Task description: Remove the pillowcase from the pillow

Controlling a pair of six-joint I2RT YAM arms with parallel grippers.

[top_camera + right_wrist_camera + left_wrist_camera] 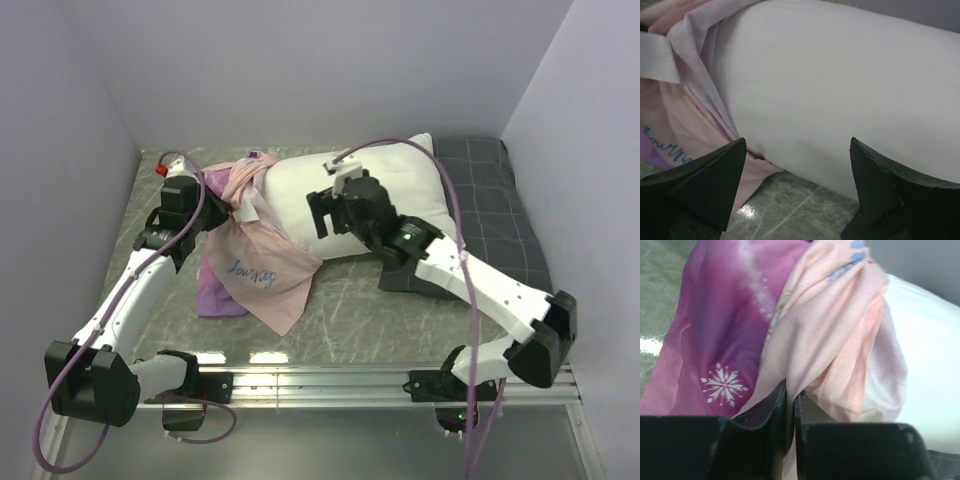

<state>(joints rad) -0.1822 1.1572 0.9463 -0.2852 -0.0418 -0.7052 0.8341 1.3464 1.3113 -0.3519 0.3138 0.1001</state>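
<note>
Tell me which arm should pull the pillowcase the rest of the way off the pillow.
Left, probably. The left gripper is pinched on the pillowcase bunched at the end of the pillow; the right gripper is open over bare pillow, holding nothing.

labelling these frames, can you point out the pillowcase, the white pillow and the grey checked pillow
pillowcase [262, 272], top view, pale inner side of the spread flap
white pillow [400, 185], top view, bare top face
grey checked pillow [500, 205], top view, middle of its top

Only one bit of writing here: a line of blue cursive script [250, 270] on the pale pink side of the pillowcase [268, 238], reading "Journey".
</note>
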